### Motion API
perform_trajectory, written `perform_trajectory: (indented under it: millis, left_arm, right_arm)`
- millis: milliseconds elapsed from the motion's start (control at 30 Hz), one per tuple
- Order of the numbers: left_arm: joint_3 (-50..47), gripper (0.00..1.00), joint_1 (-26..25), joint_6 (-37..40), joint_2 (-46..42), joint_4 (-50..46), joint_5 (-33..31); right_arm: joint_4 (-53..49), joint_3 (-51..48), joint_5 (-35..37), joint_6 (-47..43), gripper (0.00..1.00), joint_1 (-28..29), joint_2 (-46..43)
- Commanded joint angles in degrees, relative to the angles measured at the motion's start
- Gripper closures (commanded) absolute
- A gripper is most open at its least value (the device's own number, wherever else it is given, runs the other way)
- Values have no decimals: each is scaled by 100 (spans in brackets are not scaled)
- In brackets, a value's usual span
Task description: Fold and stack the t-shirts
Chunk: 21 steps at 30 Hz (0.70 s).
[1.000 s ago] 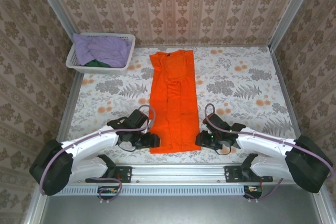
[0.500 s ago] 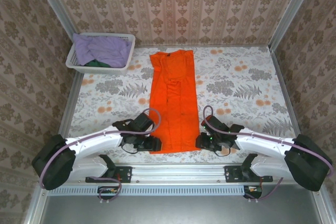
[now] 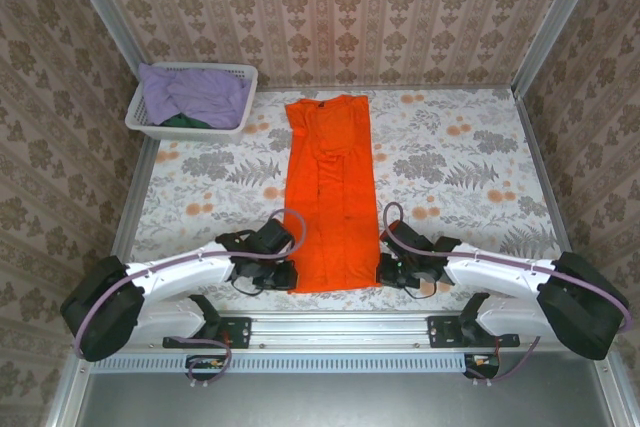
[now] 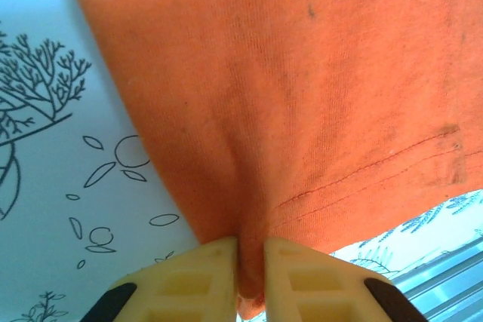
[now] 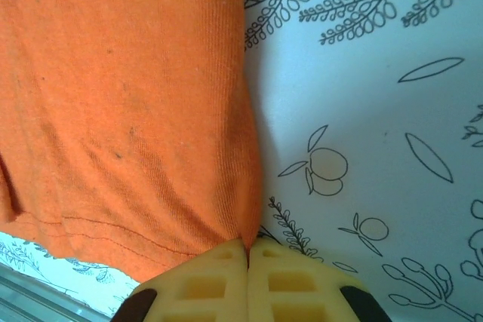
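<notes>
One orange t-shirt [image 3: 330, 197] flat on worktop [image 3: 460, 167], one lavender t-shirt [image 3: 195, 92] in basket [image 3: 140, 125], two arms [image 3: 180, 272] low, left claw [image 4: 250, 250] and right claw [image 5: 247, 250] pinching orange hem corners.

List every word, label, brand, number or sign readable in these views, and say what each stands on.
No text can be read.
The small dark tag at the collar of the bright orange cloth t-shirt: too small to read.
The floral-printed tablecloth, patterned wallpaper and white plastic lattice basket: pattern only, no lettering.
</notes>
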Motion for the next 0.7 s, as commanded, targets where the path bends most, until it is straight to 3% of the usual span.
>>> perform_trajectory:
  millis: [0,200,267,500,667]
  left_arm:
    - [-25,85,-157,-16,-42,-581,-348]
    - [-81,56,-217,-243,-484,-911,-406]
    - [-103,52,-213,-291,-698,-1100,-637]
    - [-448,51,-176,-510,-633,-394,-206]
    - [-519,58,-177,-567,-440,-84,-70]
  right_arm:
    - [-347,36,-25,88,98,91,-10]
    - [-448,-68,-3,332,100,218,-278]
    - [-461,-89,19,376,100,247,-329]
    - [-398,-52,11,414,100,315,-260]
    - [-418,-23,11,417,100,354,-255]
